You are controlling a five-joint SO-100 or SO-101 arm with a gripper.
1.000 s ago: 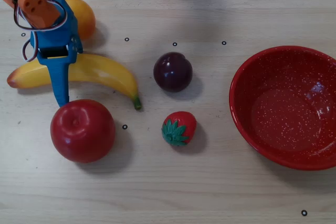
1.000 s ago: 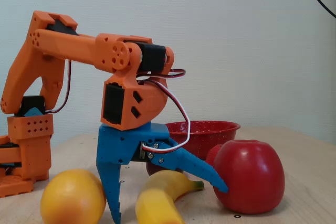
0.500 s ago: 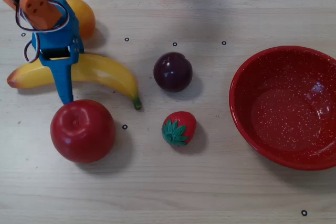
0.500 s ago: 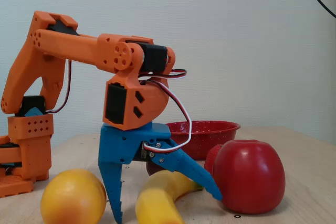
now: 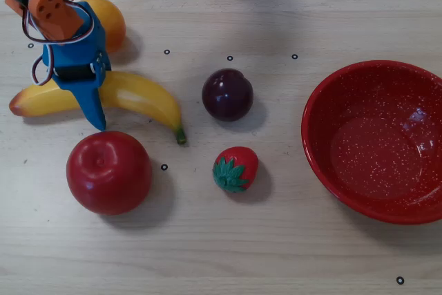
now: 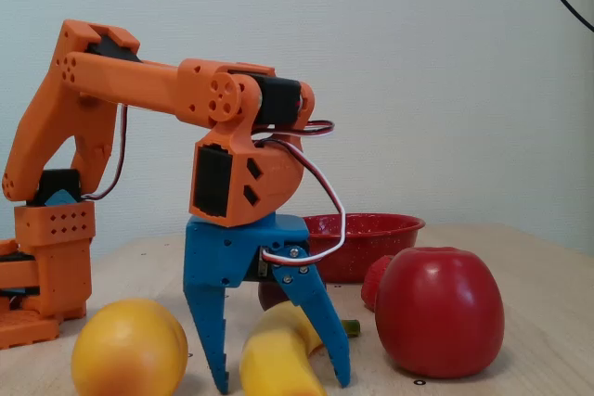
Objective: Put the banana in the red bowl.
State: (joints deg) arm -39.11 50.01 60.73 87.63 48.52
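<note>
The banana (image 5: 141, 94) lies on the table at the left of the overhead view, its green stem tip pointing toward the middle; in the fixed view (image 6: 278, 359) it shows end-on. My blue gripper (image 5: 86, 98) points down over the banana's middle. In the fixed view the gripper (image 6: 281, 379) is open, with one finger on each side of the banana and both tips near the table. The red bowl (image 5: 324, 136) stands empty at the far right, well away from the gripper; it sits behind the fruit in the fixed view (image 6: 362, 229).
A red apple (image 5: 108, 170) lies just in front of the banana, close to the gripper's near finger. An orange (image 5: 110, 22) sits behind the gripper. A dark plum (image 5: 227, 94) and a strawberry (image 5: 235, 168) lie between the banana and the bowl.
</note>
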